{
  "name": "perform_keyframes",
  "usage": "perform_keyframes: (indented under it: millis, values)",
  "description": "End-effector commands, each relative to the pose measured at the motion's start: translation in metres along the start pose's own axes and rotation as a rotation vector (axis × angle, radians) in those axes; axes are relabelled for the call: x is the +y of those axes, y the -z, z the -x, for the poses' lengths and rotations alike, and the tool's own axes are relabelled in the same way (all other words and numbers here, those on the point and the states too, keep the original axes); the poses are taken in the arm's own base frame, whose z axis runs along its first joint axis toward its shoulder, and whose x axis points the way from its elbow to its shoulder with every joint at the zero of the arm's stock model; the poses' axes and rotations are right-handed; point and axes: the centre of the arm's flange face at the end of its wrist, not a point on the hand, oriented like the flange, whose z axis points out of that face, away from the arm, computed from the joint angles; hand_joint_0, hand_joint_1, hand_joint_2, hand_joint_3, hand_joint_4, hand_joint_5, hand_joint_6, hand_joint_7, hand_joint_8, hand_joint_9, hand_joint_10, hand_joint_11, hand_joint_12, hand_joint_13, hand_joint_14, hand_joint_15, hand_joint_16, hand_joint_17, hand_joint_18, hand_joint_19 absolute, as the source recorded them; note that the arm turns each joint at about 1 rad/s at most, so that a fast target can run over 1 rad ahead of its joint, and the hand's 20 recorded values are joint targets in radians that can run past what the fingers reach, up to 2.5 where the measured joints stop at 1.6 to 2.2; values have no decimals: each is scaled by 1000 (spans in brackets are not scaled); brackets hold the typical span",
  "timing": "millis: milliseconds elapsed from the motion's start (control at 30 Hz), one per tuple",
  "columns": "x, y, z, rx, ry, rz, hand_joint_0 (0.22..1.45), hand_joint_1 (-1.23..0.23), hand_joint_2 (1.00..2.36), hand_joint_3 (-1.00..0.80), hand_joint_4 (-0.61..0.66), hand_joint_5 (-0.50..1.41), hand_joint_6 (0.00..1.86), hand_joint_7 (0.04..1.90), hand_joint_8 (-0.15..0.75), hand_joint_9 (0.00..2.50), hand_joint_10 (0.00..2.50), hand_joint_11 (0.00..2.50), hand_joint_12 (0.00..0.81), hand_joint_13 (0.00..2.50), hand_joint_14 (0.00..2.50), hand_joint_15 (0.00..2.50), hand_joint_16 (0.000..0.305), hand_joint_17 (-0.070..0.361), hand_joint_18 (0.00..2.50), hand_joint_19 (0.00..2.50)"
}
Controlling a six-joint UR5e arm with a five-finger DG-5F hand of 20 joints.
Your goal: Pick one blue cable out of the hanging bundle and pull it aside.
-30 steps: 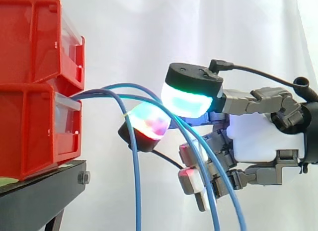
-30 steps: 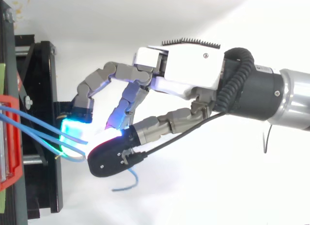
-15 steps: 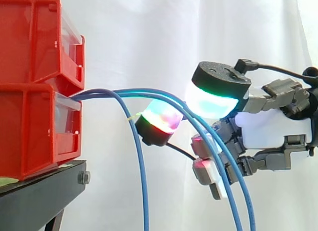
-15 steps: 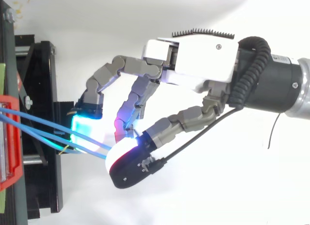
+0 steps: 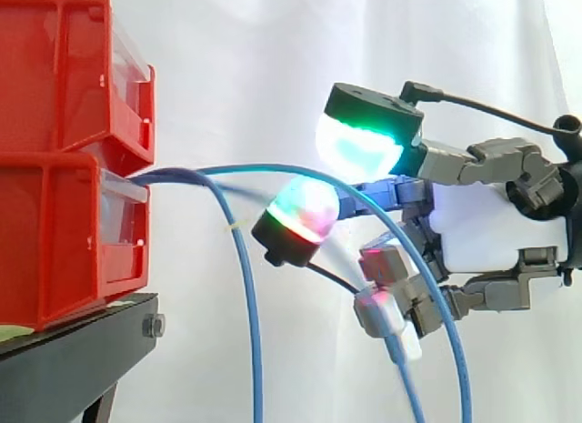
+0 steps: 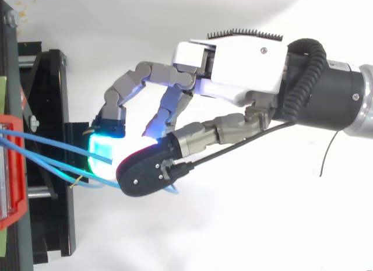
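The hand [image 5: 473, 232] pinches one blue cable [image 5: 264, 168] between its glowing pads [image 5: 356, 148], near the red bins [image 5: 55, 168]. A second blue cable [image 5: 247, 305] hangs beside them, apart from the fingers.

Red bins [image 5: 64, 214], blue cables [image 5: 249, 305] leftward

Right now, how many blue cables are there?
3 blue cables: one drops beside the red bins, one arcs through the hand's pinch, one trails below the hand. Others may be hidden.
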Motion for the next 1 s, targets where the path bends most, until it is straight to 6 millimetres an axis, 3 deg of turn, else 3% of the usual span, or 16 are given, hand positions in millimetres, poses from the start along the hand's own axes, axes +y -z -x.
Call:
perform_keyframes:
  millis: [0,167,333,600,800,967]
  values:
    - [0,0,1,3,0,0,526,-537,1000,-500,-91,-125,887,845,280,1301,17,772,369,1102,22,772,49,110,916,764]
    - [0,0,4,5,0,0,570,-547,1000,-500,-84,-118,884,895,269,1312,18,779,360,1090,23,771,47,106,890,765]
    - [2,0,5,5,0,3,587,-707,1012,-329,7,-123,891,1008,284,1281,19,806,361,1070,25,776,47,105,881,756]
    - [6,1,5,2,22,9,631,-823,1018,-218,-34,-136,931,923,279,1235,18,812,353,1059,24,778,46,104,882,735]
    - [6,1,6,-5,18,8,593,-748,1010,-363,-13,-144,933,836,283,1229,17,801,355,1036,24,778,47,106,847,744]
    - [7,1,3,-1,18,10,508,-596,1000,-500,36,-139,901,841,321,1225,16,782,385,1020,23,775,53,119,829,748]
